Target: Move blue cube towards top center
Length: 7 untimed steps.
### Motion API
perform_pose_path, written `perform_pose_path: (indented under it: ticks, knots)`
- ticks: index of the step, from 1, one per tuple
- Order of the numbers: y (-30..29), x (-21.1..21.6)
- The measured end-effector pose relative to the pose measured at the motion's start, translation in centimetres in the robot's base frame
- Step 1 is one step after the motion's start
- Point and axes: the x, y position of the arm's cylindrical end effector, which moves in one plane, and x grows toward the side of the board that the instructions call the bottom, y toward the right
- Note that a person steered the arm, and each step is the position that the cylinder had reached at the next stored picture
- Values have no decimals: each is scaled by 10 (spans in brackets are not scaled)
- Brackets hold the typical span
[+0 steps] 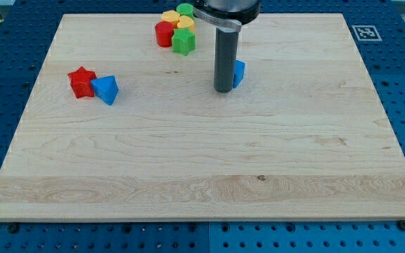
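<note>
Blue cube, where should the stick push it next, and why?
Probably a short push toward the view's top. The blue cube peeks out on the view's right of my tip, right beside it and mostly hidden, and it sits below the board's top edge.

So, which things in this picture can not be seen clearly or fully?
- Blue cube: mostly hidden behind the rod; only its right side shows, so its full shape is unclear.
- My tip: whether it touches the blue cube cannot be told.
- Yellow block and upper green block: partly covered by neighbouring blocks and the arm; shapes unclear.
- Arm above the rod: cut off by the view's top.
</note>
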Motion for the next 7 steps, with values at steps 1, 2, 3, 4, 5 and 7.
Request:
perform_pose_path:
  ticks: [1,2,3,4,5,7]
  knots:
    - [8,-22]
    - [15,-35]
    - [15,-19]
    - [29,0]
    - [33,-41]
    - [33,-89]
